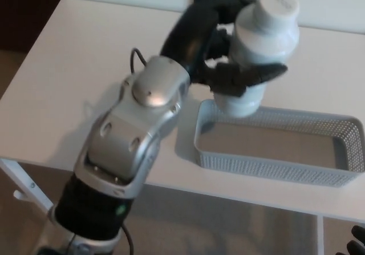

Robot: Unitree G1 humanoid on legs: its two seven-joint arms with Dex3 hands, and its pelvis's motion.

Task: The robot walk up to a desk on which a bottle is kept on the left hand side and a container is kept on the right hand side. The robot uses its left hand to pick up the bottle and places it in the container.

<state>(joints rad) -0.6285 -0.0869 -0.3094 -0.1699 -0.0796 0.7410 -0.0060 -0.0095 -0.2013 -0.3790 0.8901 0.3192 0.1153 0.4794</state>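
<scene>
White desk (85, 67) fills most of my view, with a pale wall panel along its far edge and a dark patch of room at the top left corner. Below the near edge I see grey floor and a white desk leg at the lower left.

On the right side of the desk sits the container (274, 166), a long, light grey mesh basket with perforated walls. Its inside shows only its bare floor; nothing lies in it.

My left hand (228, 55) is raised above the desk, and its black fingers (251, 75) are wrapped around the bottle (259, 49), pinching it across its middle, with the thumb side reaching behind it near the shoulder. The bottle is white with a wide white screw cap, which is on; it is tilted, cap towards the upper right. It is off the desk, and its base hangs over the left end of the container, just above the rim as far as I can judge. I cannot see what is in the bottle.

My silver forearm (134, 135) stretches from the lower left up to the hand.

At the bottom right corner a small dark bit of my right hand (356, 245) shows; I cannot tell how its fingers stand.
</scene>
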